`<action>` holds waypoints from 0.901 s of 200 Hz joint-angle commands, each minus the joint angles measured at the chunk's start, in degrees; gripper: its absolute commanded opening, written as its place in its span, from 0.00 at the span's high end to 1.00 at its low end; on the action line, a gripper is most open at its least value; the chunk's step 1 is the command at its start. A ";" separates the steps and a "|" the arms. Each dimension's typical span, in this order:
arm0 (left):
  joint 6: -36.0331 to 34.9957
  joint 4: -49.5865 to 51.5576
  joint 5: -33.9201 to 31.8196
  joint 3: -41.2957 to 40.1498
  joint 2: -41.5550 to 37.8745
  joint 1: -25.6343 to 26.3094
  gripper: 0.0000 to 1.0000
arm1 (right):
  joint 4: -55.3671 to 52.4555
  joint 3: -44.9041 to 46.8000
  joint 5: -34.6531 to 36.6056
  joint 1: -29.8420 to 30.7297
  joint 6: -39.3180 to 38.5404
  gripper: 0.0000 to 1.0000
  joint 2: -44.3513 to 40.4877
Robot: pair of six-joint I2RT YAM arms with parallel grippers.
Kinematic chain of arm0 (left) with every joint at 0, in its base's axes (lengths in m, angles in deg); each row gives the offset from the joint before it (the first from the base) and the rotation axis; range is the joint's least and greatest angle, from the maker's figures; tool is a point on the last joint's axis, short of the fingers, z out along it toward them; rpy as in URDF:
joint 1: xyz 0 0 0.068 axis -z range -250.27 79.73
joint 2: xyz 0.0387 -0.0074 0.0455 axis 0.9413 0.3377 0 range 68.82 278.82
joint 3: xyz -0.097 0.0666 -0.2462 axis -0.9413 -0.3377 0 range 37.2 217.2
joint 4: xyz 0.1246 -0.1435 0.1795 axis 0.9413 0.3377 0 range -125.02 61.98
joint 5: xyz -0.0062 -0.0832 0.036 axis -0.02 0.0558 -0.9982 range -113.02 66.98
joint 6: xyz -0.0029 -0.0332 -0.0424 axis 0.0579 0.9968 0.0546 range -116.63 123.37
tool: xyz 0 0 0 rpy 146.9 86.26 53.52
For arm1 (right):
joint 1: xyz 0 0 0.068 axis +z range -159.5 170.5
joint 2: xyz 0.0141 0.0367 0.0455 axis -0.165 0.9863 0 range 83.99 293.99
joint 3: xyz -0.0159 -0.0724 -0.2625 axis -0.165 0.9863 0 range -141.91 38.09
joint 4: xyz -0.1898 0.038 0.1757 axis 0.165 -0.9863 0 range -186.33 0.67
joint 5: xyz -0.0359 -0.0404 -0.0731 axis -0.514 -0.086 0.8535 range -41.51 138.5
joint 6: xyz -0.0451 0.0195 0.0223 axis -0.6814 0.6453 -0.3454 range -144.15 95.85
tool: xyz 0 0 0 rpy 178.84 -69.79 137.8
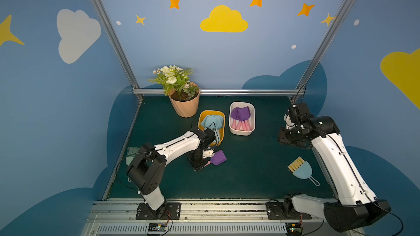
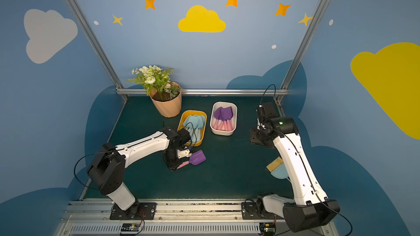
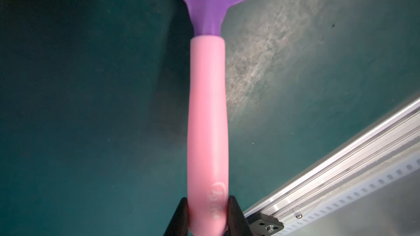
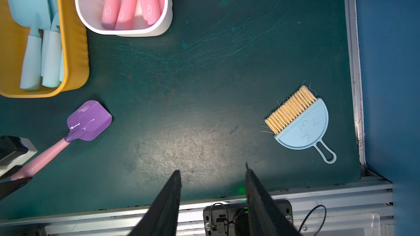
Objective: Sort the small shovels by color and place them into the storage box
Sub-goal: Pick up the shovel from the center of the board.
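Left fingers [image 3: 236,217] on purple shovel [image 3: 208,114], open mat [image 1: 250,166] around.

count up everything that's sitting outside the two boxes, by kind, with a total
shovels: 1, the purple shovel, its pink handle in the left gripper
brushes: 2, the blue brush and a pale green brush half hidden behind the left arm
plant pots: 1, the plant pot
total: 4
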 commanded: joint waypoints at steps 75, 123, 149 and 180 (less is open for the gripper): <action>4.17 -1.44 -1.27 -1.23 10.76 4.87 0.88 | 0.10 1.06 0.40 -0.73 0.02 0.52 -1.94; 4.08 -2.45 -1.66 -1.49 11.08 5.20 0.76 | 0.04 0.97 0.39 -1.07 -0.16 0.52 -1.90; 4.22 -3.17 -1.92 -1.70 11.25 5.33 0.78 | 0.11 0.94 0.30 -1.17 -0.08 0.52 -1.83; 4.42 -3.37 -2.22 -1.54 10.95 5.42 0.83 | 0.10 0.88 0.31 -1.22 -0.20 0.52 -1.90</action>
